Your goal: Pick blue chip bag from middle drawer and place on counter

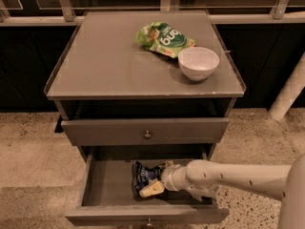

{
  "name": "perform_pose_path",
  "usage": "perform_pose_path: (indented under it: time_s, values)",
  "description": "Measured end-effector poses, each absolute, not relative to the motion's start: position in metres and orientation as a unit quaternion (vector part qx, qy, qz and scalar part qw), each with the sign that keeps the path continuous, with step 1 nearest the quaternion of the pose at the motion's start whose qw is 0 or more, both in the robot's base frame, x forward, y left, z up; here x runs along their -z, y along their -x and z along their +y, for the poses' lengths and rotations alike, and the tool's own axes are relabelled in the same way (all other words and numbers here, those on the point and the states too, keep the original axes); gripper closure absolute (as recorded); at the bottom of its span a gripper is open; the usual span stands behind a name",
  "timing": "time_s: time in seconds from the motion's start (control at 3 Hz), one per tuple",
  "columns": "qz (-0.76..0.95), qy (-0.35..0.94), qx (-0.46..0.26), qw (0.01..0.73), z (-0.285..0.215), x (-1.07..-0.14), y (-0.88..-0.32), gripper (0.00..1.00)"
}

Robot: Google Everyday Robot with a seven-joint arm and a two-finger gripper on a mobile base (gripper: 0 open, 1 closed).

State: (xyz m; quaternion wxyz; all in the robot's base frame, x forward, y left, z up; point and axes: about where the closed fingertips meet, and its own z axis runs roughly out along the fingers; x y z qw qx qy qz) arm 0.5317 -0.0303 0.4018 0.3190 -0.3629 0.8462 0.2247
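Note:
The blue chip bag [142, 174] lies crumpled on the floor of the open middle drawer [109, 187], right of centre. My gripper [159, 178] reaches into the drawer from the right on a pale arm. It is open, with one pale finger [152, 189] at the bag's front edge and the other at its back right, so the bag's right end sits between them. The counter [119, 63] is the grey top of the cabinet above.
A green snack bag [164, 38] and a white bowl [198, 62] sit on the counter's back right. The top drawer [145, 130] is closed just above the open one. A white post [288, 92] stands at the right on the speckled floor.

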Motion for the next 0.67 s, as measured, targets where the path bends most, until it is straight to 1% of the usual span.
perform_pose_path:
  time_s: [0.33, 0.67]
  values:
    - [0.852, 0.364, -0.214, 0.31, -0.0275, -0.3833, -0.537, 0.19]
    - [0.852, 0.364, -0.214, 0.31, -0.027, -0.3828, -0.5371, 0.41]
